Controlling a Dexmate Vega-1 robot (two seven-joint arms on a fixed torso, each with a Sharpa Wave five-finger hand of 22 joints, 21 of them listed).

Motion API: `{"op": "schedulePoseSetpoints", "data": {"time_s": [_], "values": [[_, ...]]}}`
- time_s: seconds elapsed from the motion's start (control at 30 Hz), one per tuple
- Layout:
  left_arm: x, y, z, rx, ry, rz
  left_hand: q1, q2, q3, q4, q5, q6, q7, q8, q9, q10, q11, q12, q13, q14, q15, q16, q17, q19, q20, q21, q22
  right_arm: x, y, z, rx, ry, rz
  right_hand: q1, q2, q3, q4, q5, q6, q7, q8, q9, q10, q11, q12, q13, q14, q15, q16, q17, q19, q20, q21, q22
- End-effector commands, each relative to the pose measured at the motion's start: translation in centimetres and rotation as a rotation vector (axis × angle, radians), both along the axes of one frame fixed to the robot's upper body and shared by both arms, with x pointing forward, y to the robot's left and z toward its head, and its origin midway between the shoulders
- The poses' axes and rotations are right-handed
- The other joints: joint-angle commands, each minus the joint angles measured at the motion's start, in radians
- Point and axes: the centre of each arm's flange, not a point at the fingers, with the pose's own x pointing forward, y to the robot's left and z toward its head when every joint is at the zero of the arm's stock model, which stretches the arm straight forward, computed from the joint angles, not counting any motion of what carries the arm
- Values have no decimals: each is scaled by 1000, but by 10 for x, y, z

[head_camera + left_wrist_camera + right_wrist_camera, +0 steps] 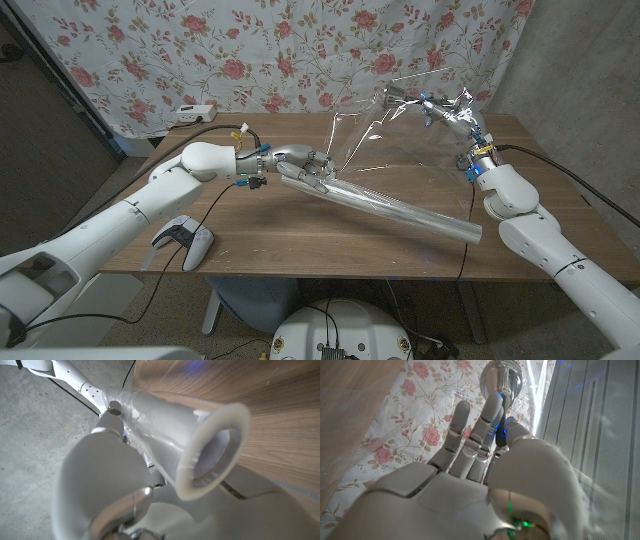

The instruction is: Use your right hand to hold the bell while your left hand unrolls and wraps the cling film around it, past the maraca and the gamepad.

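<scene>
Film stretched between the hands is nearly invisible over the tabletop, and it partly veils the silvery bell, which the right hand grips raised above the far right. The right wrist view shows its fingers closed under the bell's shiny dome. Fingers of the left hand wrap the cling film roll at mid-table, its open end clear in the left wrist view, while the white gamepad lies near left.

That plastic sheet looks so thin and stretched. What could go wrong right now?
The film is stretched in the air between the roll in the left hand and the bell in the raised right hand; it may tear or cling to itself. The long roll is held up in the air, clear of the table.
</scene>
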Motion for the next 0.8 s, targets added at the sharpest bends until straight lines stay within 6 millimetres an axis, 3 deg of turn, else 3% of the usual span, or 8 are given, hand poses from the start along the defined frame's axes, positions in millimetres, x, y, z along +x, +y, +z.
{"op": "schedulePoseSetpoints", "data": {"time_s": [0.03,0.4,0.8], "values": [[-1,-1,8,57,-33,24,79,75,125,-9,10,15,2,3,31,121,-108,6,207,110,-153,0,-1,4,-4,4,1,-11,15,-5,-36,3,65,-7,2,4,-1,8,3,3,-3,2,2,-5,-2,2,4,2,-1,0,-2,-152,4,1],[-2,-4,7,74,-44,32,81,72,125,-8,14,21,5,0,30,123,-108,5,211,112,-154,-3,-4,9,-4,6,1,-11,20,-12,15,46,201,-7,2,5,-1,8,4,5,-3,2,3,-2,-2,2,6,2,2,1,-1,-152,4,1],[-3,-1,25,103,-83,71,85,68,126,-9,18,30,3,-2,28,135,-107,3,207,123,-154,0,-4,14,-5,7,1,-17,30,-10,17,52,332,-7,2,5,-1,8,5,3,-2,3,1,-5,-3,3,6,2,2,1,-2,-152,4,1]]}}
